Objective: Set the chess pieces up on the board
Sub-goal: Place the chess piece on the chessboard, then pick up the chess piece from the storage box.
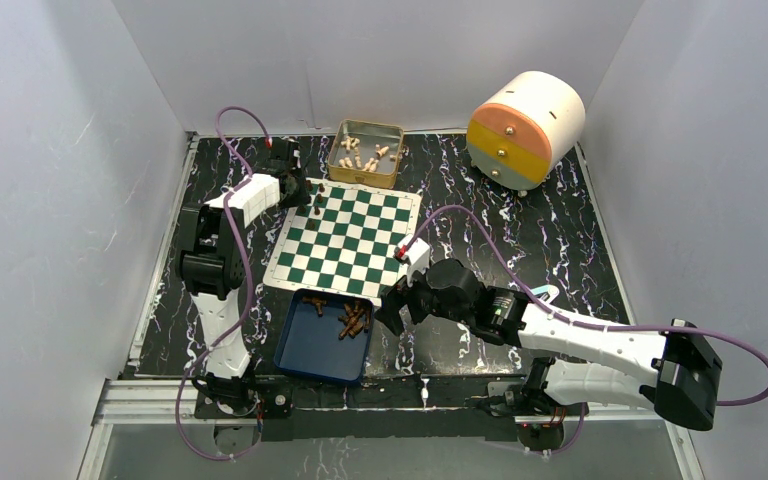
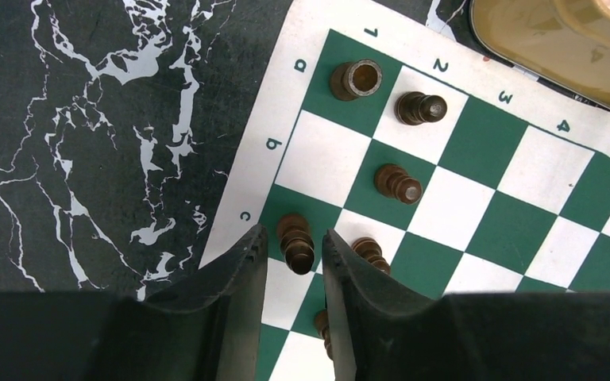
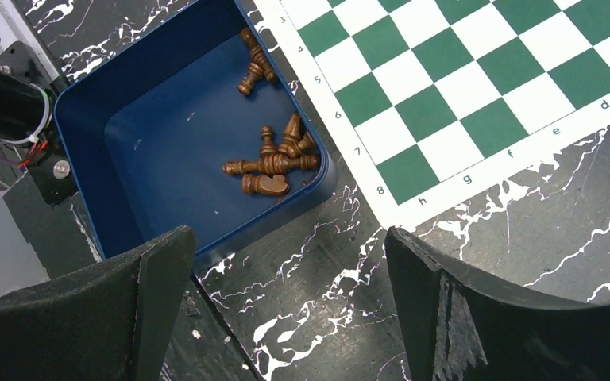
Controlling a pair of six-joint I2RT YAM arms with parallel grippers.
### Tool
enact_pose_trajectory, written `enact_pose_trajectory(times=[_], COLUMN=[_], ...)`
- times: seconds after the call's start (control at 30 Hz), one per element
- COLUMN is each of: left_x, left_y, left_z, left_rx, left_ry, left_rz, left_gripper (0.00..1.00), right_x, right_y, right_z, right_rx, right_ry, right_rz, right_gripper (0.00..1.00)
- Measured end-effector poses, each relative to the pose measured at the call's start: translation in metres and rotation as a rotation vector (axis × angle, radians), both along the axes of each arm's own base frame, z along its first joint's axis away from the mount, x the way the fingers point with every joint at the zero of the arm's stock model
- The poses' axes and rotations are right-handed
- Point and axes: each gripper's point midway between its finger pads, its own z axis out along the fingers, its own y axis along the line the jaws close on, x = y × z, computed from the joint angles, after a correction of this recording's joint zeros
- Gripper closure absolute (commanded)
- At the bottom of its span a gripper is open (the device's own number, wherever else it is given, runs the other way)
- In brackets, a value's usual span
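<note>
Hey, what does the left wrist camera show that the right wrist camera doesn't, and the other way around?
Only the left wrist view: dark chess pieces standing on the corner squares of the board, the left gripper straddling one of them, and an edge of the gold tin. Only the right wrist view: the blue tray with loose pieces lying in it, and the right gripper wide open. Both: the board and the black marbled table.
</note>
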Motion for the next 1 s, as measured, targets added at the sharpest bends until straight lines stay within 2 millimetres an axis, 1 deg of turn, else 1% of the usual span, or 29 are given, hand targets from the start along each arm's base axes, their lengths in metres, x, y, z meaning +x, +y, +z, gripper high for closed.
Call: enact_pose_trajectory(times=[0.23, 0.37, 0.43, 0.53, 0.6, 0.67, 0.73, 0.8, 0.83, 0.9, 0.97, 1.0], left_x=[-0.003, -0.004, -0.007, -0.014, -0.021, -0.032, -0.049, -0.068, -0.076, -0.095, -0.115, -0.126], left_y=[-0.001, -0.004, -0.006, -0.009, -0.011, -0.011, -0.012, -0.014, -0.015, -0.014, -0.012, -0.009], left_z=[0.0, 0.01, 0.021, 0.044, 0.066, 0.089, 0.11, 0.122, 0.124, 0.121, 0.109, 0.1], left_rx=[-0.004, -0.024, -0.04, -0.063, -0.082, -0.101, -0.128, -0.157, -0.169, -0.181, -0.182, -0.177], left_ry=[0.018, 0.022, 0.021, 0.009, -0.018, -0.051, -0.078, -0.091, -0.09, -0.072, -0.033, -0.005], left_rz=[-0.002, -0.002, -0.006, -0.014, -0.023, -0.032, -0.043, -0.059, -0.063, -0.072, -0.071, -0.068], left_gripper=[0.6, 0.56, 0.55, 0.51, 0.48, 0.43, 0.37, 0.35, 0.35, 0.34, 0.33, 0.33], right_x=[0.003, 0.006, 0.008, 0.011, 0.013, 0.015, 0.018, 0.022, 0.023, 0.025, 0.025, 0.025], right_y=[-0.001, 0.0, 0.001, 0.007, 0.011, 0.016, 0.023, 0.032, 0.037, 0.046, 0.057, 0.062], right_z=[-0.004, -0.012, -0.012, -0.007, -0.003, 0.002, 0.006, 0.007, 0.007, 0.004, -0.002, -0.005], right_rx=[0.001, -0.026, -0.033, -0.031, -0.029, -0.027, -0.027, -0.03, -0.034, -0.044, -0.064, -0.074], right_ry=[0.027, 0.075, 0.097, 0.116, 0.123, 0.123, 0.125, 0.131, 0.138, 0.151, 0.166, 0.172], right_rz=[-0.043, -0.088, -0.114, -0.135, -0.14, -0.142, -0.142, -0.14, -0.136, -0.126, -0.109, -0.102], right_gripper=[0.01, 0.01, 0.01, 0.01, 0.07, 0.18, 0.31, 0.39, 0.43, 0.46, 0.46, 0.46])
